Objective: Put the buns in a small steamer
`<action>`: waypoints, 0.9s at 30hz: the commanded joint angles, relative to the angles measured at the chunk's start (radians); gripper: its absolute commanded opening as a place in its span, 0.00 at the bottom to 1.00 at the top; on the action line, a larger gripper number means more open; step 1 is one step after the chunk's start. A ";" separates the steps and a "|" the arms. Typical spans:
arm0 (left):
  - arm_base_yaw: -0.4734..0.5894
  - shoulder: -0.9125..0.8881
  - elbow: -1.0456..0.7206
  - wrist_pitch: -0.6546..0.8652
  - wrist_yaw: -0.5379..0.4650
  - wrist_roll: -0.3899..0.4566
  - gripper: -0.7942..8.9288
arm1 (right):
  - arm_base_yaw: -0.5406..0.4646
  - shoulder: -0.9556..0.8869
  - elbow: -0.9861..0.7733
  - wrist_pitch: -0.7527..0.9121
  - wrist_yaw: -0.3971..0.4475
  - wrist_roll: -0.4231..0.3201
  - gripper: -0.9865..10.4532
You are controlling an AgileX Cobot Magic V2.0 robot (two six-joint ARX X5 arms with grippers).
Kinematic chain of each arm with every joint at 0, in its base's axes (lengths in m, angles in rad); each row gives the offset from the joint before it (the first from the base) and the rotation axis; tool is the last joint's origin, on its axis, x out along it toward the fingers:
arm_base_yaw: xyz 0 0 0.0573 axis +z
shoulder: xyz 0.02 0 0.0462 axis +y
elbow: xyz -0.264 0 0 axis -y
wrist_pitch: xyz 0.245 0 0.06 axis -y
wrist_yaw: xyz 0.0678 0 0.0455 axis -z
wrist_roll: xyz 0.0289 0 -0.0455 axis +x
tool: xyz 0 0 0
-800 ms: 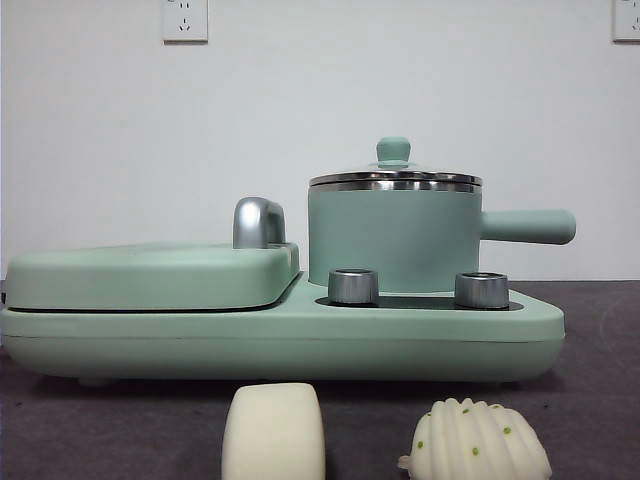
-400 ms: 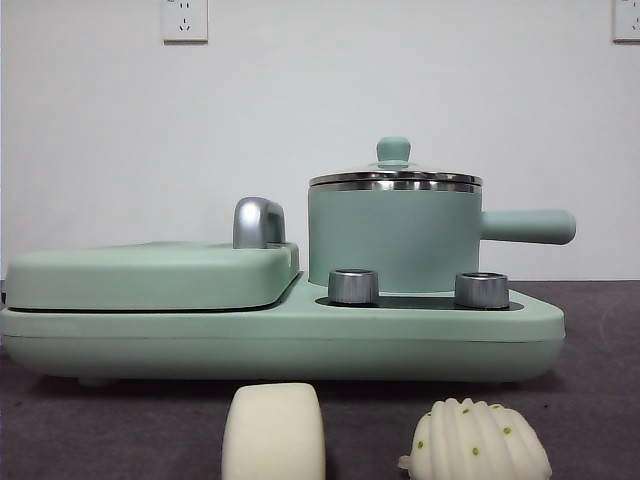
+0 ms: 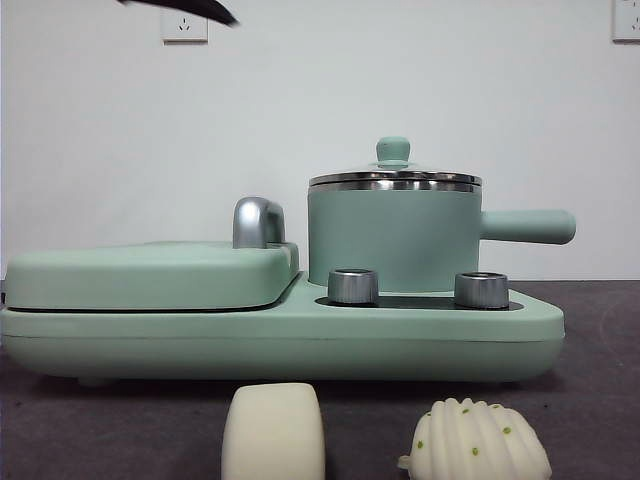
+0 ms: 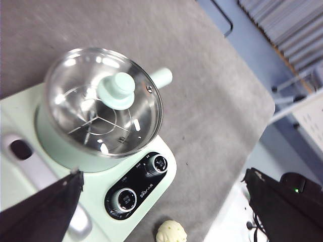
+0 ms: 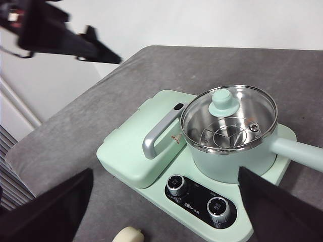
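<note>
On the table in front of the cooker (image 3: 280, 340) lie two buns — cream (image 3: 273, 432), shell (image 3: 478, 441). Behind, the lidded steamer (image 3: 394, 238) — both grippers, left (image 4: 166, 201) and right (image 5: 164, 201), hover spread wide above.

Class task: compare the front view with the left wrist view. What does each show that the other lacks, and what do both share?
Front only: the smooth cream bun. Left wrist only: the steamer's steel inside through the glass lid, the table's edge, and the left gripper, open. Both: the small steamer, its lid on, two knobs, and the ridged bun.
</note>
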State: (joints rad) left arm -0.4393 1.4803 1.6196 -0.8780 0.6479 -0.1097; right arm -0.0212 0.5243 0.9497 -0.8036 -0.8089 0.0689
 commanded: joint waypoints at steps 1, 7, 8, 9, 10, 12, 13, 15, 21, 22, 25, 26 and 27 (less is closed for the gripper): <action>-0.031 0.106 0.106 -0.021 -0.013 0.043 0.62 | -0.001 0.003 0.018 0.007 -0.003 0.010 0.49; -0.085 0.316 0.338 -0.080 -0.083 0.047 0.62 | -0.001 0.003 0.018 0.008 -0.003 0.010 0.49; -0.094 0.353 0.386 -0.097 -0.108 0.049 0.62 | -0.001 0.003 0.018 0.007 -0.003 0.010 0.49; -0.103 0.386 0.428 -0.114 -0.130 0.050 0.62 | -0.001 0.003 0.018 0.008 -0.003 0.010 0.49; -0.111 0.417 0.471 -0.134 -0.151 0.051 0.62 | -0.001 0.003 0.018 0.007 -0.003 0.010 0.49; -0.130 0.489 0.566 -0.175 -0.200 0.066 0.62 | -0.001 0.003 0.018 0.008 -0.002 0.009 0.49; -0.139 0.515 0.599 -0.188 -0.223 0.074 0.62 | -0.001 0.003 0.018 0.008 -0.002 0.009 0.49; -0.158 0.563 0.658 -0.214 -0.278 0.084 0.62 | -0.001 0.003 0.018 0.008 -0.002 0.009 0.49; -0.218 0.628 0.699 -0.223 -0.443 0.138 0.61 | -0.001 0.003 0.018 0.008 -0.002 0.008 0.49; -0.229 0.632 0.699 -0.222 -0.463 0.155 0.61 | -0.001 0.003 0.018 0.008 -0.002 0.005 0.49; -0.245 0.634 0.699 -0.221 -0.475 0.176 0.53 | -0.001 0.003 0.018 0.008 -0.002 0.005 0.49; -0.246 0.635 0.699 -0.224 -0.475 0.176 0.53 | -0.001 0.003 0.018 0.008 -0.002 0.005 0.49; -0.248 0.641 0.699 -0.225 -0.475 0.176 0.53 | -0.001 0.003 0.018 0.008 -0.002 0.005 0.49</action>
State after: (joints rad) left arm -0.6769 2.0903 2.2841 -1.1065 0.1783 0.0498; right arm -0.0212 0.5243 0.9497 -0.8036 -0.8089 0.0685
